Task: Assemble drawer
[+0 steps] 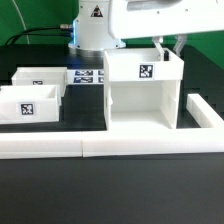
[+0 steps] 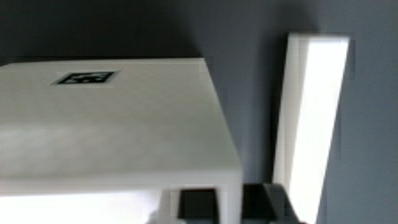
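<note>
The white drawer case (image 1: 143, 92) stands at the middle right of the table, with a black tag on its upper front. In the wrist view it is a broad white face (image 2: 107, 130) with a tag near its far end. My gripper (image 1: 168, 44) hangs over the case's right-hand wall in the exterior view. In the wrist view the gripper (image 2: 231, 205) has one dark finger (image 2: 201, 206) on each side of that wall's edge, closed on it. Two white drawer boxes (image 1: 40, 78) (image 1: 26, 106) sit at the exterior view's left.
The marker board (image 1: 86, 77) lies behind, between the drawer boxes and the case. A low white rail (image 1: 100, 148) runs along the front, and another piece (image 1: 201, 111) runs along the right. That rail shows in the wrist view (image 2: 317, 110) beside the case.
</note>
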Motion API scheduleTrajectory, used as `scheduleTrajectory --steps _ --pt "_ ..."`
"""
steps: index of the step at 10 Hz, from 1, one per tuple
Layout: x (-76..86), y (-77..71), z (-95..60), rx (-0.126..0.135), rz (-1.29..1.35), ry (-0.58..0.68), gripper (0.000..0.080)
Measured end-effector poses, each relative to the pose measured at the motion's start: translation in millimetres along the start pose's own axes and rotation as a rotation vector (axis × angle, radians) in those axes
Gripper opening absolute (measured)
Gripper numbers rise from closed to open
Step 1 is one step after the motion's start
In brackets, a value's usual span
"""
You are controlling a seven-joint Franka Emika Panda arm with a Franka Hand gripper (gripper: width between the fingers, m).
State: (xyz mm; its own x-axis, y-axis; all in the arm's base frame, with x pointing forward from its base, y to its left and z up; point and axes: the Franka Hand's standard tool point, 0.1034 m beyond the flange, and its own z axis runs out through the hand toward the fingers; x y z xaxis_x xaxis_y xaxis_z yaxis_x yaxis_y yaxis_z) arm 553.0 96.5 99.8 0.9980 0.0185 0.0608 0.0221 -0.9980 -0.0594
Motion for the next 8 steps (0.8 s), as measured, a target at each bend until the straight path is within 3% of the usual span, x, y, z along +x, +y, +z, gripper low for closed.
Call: scheduleTrajectory --steps 2,8 --pt "23.7 2.0 0.6 0.003 -0.001 0.026 0.0038" --pt "26.7 -4.1 -0.8 0.013 0.207 0.038 0.0038"
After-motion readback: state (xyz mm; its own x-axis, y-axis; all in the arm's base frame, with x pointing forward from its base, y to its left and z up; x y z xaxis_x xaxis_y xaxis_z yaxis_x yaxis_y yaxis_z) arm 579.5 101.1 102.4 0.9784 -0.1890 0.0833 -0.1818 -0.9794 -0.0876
